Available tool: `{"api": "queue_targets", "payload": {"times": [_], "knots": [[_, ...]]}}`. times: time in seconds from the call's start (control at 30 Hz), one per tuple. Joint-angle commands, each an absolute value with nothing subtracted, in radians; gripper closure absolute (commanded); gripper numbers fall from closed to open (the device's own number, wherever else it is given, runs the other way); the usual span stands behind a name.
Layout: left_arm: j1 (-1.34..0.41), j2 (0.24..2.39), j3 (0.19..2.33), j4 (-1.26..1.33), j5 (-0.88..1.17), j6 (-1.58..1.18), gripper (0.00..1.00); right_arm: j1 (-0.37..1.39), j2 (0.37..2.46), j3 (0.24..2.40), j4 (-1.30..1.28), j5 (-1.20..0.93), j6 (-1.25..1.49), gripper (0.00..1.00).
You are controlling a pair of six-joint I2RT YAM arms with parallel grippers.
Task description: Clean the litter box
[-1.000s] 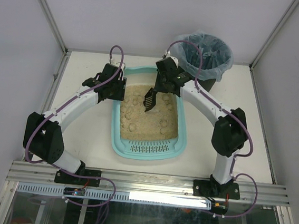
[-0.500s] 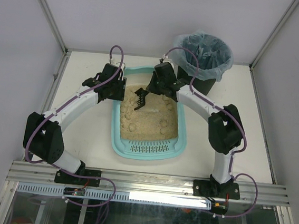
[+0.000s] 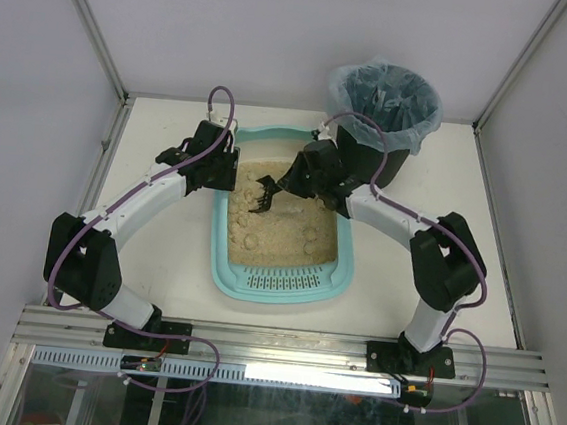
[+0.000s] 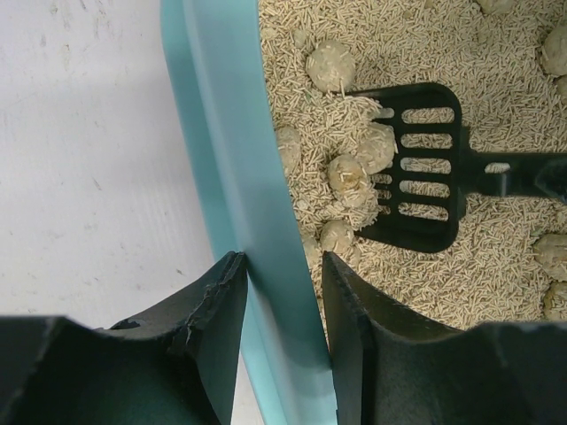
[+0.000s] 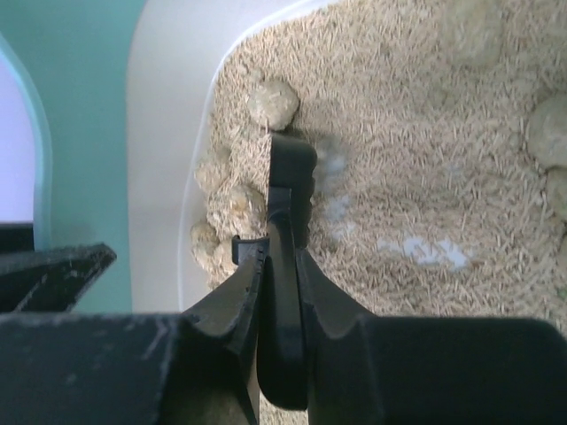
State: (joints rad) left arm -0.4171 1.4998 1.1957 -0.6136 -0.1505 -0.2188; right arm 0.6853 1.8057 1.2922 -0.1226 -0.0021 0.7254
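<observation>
The light teal litter box (image 3: 221, 267) lies mid-table, filled with beige litter and clumps. My left gripper (image 3: 224, 175) is shut on its left rim (image 4: 266, 292), one finger outside and one inside. My right gripper (image 3: 304, 177) is shut on the handle of the black slotted scoop (image 3: 263, 195). The scoop's head (image 4: 416, 168) lies in the litter near the left wall with several clumps (image 4: 354, 168) piled against and on it. In the right wrist view the scoop (image 5: 288, 221) shows edge-on, clumps (image 5: 232, 208) beside it.
A black round bin (image 3: 384, 112) with a bluish bag liner stands at the back right, just past the box's far right corner. More clumps (image 3: 310, 237) lie scattered in the litter. The slotted strip (image 3: 285, 284) is at the box's near end.
My right gripper swung the scoop from the box's far middle toward the left wall and lowered its head into the litter, gathering clumps. The left gripper has stayed on the rim.
</observation>
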Motion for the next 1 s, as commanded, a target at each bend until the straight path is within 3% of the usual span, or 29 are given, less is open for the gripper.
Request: {"api": "queue_targets", "payload": {"times": [0.0, 0.97], "knots": [[-0.411, 1.505, 1.2, -0.58, -0.116, -0.201, 0.62, 0.712, 1.693, 1.195, -0.143, -0.045, 0.741, 1.0], [-0.411, 1.504, 1.2, -0.58, -0.107, -0.201, 0.62, 0.575, 1.058, 0.49, 0.447, -0.016, 1.107, 1.0]]}}
